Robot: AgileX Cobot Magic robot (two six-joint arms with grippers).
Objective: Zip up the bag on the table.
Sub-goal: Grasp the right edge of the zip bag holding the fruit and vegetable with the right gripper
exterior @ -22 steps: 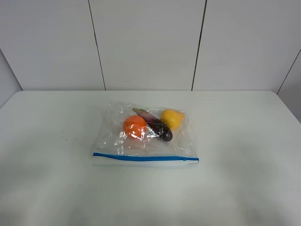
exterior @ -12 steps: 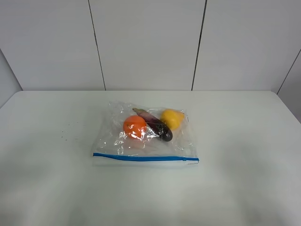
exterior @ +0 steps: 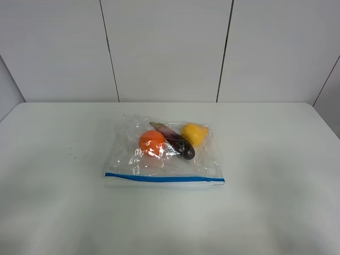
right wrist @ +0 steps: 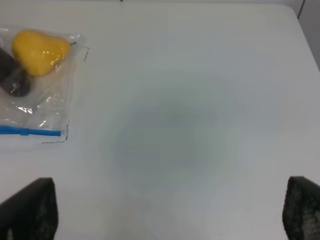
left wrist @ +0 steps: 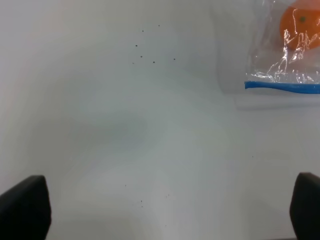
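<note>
The bag (exterior: pixel 163 154) is clear crinkly plastic and lies flat in the middle of the white table (exterior: pixel 276 159). Its blue zipper strip (exterior: pixel 163 178) runs along the near edge. Inside are an orange (exterior: pixel 152 143), a purple eggplant (exterior: pixel 175 140) and a yellow fruit (exterior: pixel 194 134). In the left wrist view the bag's left corner (left wrist: pixel 285 65) shows far from my left gripper (left wrist: pixel 165 207), whose fingers (left wrist: pixel 25 207) stand wide apart and empty. In the right wrist view the bag's right corner (right wrist: pixel 40 95) shows, and my right gripper (right wrist: pixel 165 209) is wide open and empty. Neither gripper shows in the exterior view.
A grey panelled wall (exterior: pixel 164 48) stands behind the table's far edge. A few small dark specks (left wrist: pixel 145 52) mark the tabletop left of the bag. Bare white tabletop lies on both sides of the bag and in front of it.
</note>
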